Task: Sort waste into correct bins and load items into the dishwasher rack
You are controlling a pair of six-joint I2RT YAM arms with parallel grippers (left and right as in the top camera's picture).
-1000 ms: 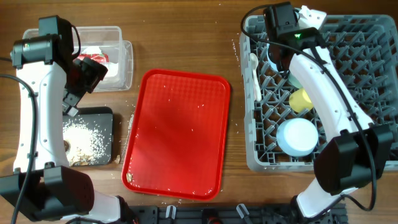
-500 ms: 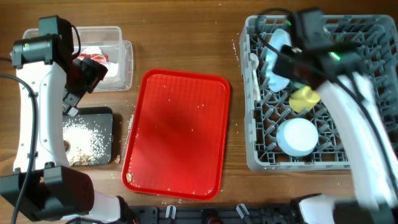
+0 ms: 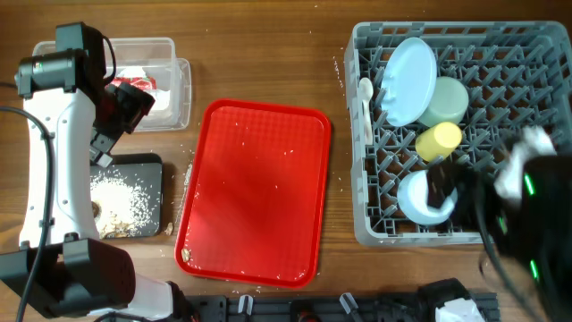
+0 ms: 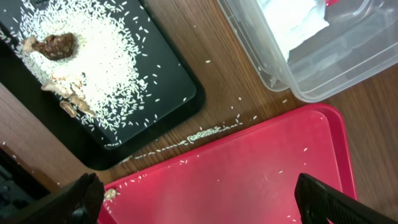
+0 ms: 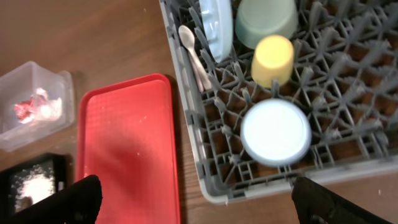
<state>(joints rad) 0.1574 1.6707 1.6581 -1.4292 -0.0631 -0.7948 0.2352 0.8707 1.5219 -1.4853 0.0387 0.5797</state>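
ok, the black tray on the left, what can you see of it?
The black tray is shallow and rectangular with rounded corners, matte plastic by the look. It lies flat on the wooden table, apart from the clear tub and close by the red tray. Inside are a spread of white rice grains and a few brown food scraps.

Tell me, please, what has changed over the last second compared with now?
The right arm swung back from the far end of the dishwasher rack toward its near right corner. Its fingers opened, apparently letting go of the light blue plate, now uncovered and standing on edge beside the pale green bowl. The left arm, red tray and yellow cup stayed put.
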